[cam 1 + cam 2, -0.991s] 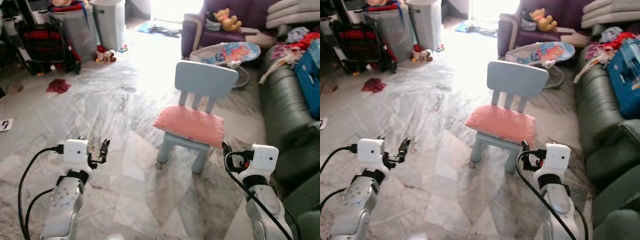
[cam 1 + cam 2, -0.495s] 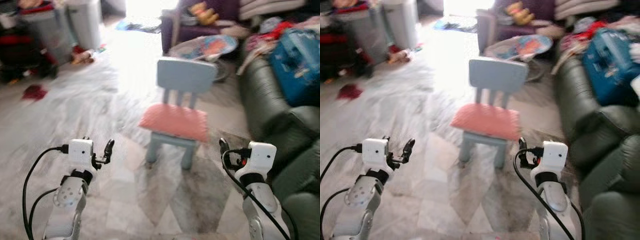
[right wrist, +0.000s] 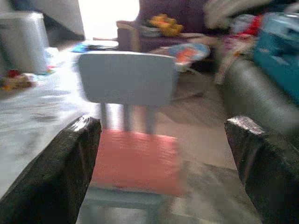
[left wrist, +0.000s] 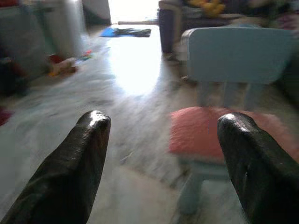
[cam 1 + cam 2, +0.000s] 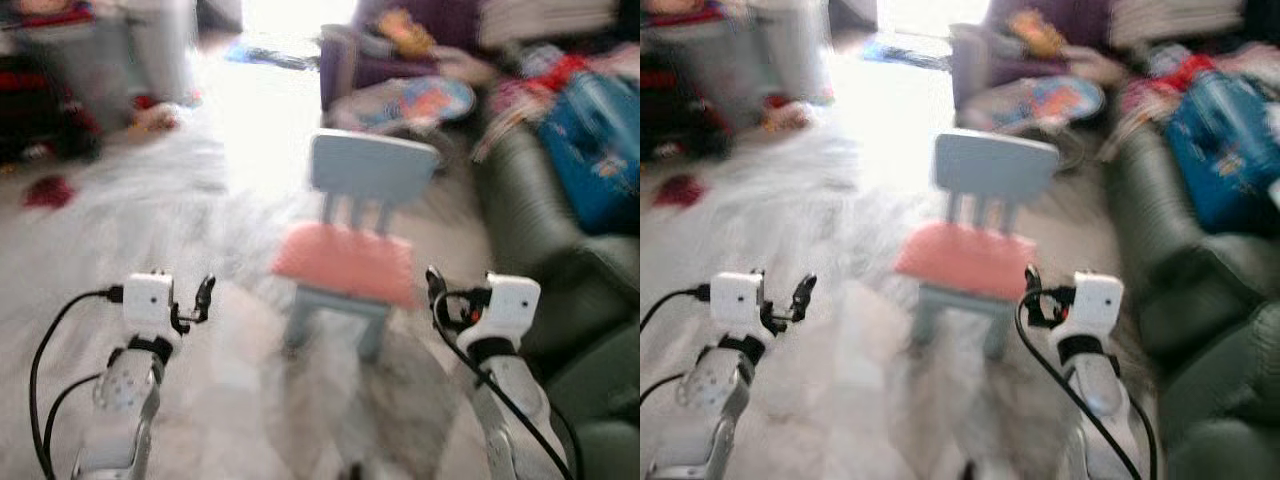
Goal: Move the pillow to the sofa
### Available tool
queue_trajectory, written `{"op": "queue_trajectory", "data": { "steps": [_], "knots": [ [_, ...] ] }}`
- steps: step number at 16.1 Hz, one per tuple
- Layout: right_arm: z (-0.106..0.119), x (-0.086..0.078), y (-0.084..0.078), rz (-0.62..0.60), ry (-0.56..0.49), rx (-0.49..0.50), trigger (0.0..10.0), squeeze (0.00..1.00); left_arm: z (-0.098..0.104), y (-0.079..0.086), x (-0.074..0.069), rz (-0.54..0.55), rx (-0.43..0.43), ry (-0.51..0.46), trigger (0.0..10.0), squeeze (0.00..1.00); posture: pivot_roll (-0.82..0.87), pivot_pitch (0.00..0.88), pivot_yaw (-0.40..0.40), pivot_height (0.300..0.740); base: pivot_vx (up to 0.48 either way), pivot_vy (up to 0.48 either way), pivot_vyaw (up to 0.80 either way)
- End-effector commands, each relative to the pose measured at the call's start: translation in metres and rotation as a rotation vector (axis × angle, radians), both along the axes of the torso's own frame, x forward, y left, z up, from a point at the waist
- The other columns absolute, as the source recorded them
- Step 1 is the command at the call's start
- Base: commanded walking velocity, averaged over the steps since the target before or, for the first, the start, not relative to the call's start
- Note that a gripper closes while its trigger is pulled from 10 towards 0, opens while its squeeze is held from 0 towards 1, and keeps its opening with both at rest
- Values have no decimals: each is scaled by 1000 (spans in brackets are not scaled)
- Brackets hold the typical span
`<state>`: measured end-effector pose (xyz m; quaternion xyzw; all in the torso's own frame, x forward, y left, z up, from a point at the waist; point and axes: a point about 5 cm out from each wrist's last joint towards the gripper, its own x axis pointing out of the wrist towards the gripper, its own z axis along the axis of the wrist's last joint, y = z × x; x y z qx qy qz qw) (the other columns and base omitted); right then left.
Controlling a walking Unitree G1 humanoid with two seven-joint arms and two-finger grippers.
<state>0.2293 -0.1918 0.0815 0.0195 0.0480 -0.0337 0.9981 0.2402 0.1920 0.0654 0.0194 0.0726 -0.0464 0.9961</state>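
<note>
Currently approaching, views blurred | pillow [image 5: 346, 262] lies on chair [image 5: 372, 170] seat, sofa [image 5: 540, 225] to my right | left gripper [image 5: 204, 294], right gripper [image 5: 434, 284]: jaws apart, empty | advice: close squarely, grip pillow's near edge.

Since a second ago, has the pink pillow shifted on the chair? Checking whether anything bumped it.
No. The pillow still lies on the chair seat below the backrest; the whole picture shifted because the camera moved.
</note>
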Motion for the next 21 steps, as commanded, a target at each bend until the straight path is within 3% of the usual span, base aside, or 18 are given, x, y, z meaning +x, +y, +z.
{"op": "queue_trajectory", "data": {
  "steps": [1, 11, 17, 21],
  "knots": [
    [0, -1, -6, -23, 6, -6, 10000, 0, 4, -7, 3, -30, 4, -18, 10000, 0, -31, 0, -31, 740, 345, 0, -475],
    [-1, 1, -5, -13, 13, -7, 10000, 0, 4, -8, 4, -38, 10, -14, 10000, 0, -31, 0, -30, 740, 348, 0, -612],
    [-2, 1, -3, -5, 17, -2, 10000, 0, 1, -6, 5, -10, -9, 9, 10000, 0, -33, 0, -30, 740, 377, 218, 0],
    [-3, 2, 0, 31, 20, -25, 10000, 0, 2, -6, 6, -11, 8, -1, 10000, 0, -31, 0, -30, 740, 0, 188, 794]
  ]
}}
